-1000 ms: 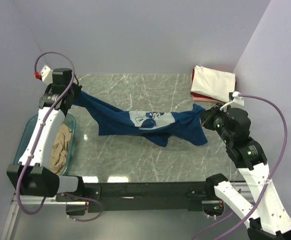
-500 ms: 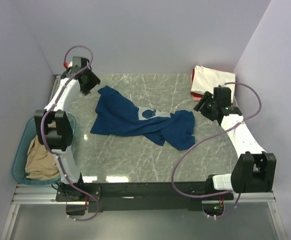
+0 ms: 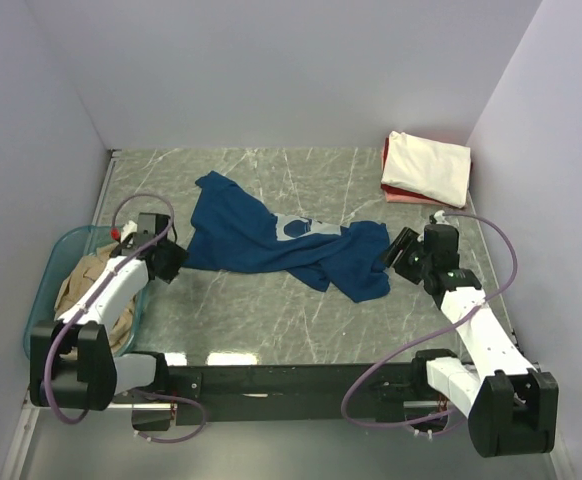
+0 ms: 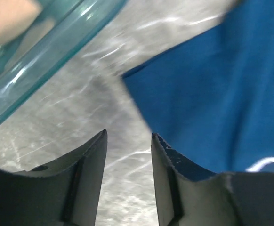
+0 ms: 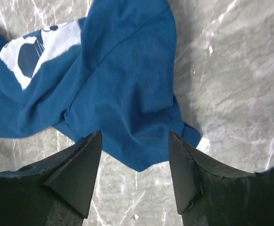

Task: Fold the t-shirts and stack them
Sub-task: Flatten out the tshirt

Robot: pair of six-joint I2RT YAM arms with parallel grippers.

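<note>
A navy t-shirt (image 3: 261, 238) lies crumpled on the table (image 3: 271, 315). A folded cream t-shirt (image 3: 427, 167) rests atop a red t-shirt (image 3: 399, 194).

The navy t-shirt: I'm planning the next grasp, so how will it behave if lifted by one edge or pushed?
The navy t-shirt lies crumpled in twisted folds, so it is probably floppy and would droop from one edge. Pushed, it would likely bunch up rather than slide whole across the table. Thin cloth, so probably light.
</note>
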